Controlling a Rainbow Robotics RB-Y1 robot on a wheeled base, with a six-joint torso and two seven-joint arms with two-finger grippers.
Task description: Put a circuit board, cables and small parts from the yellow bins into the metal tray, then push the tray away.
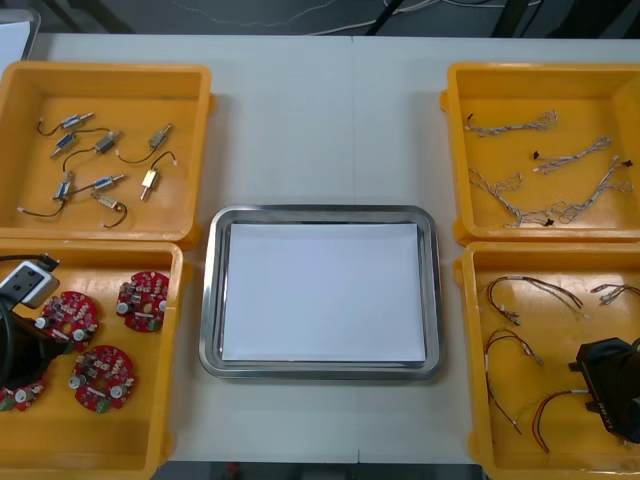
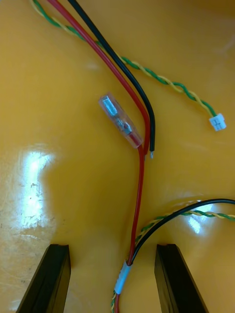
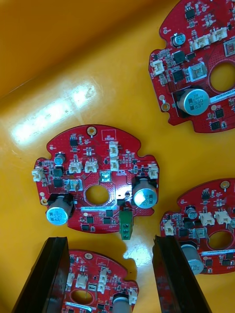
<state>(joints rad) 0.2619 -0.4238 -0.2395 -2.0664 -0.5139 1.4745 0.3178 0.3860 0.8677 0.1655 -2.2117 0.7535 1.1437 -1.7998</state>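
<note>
Left tool [image 3: 110, 239], fingers spread, hovers over a round red circuit board [image 3: 98, 188] in the near-left yellow bin [image 1: 150, 440]. Right tool [image 2: 112, 247], likewise spread, straddles a red-and-black cable [image 2: 139, 195]. The white-lined metal tray [image 1: 212, 300] sits empty, with nothing loaded yet.

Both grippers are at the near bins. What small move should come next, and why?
Probably close the right gripper: its open fingers straddle the red and black cable on the yellow bin floor. The left gripper hovers open above the circuit boards, and the metal tray has no parts yet.
</note>
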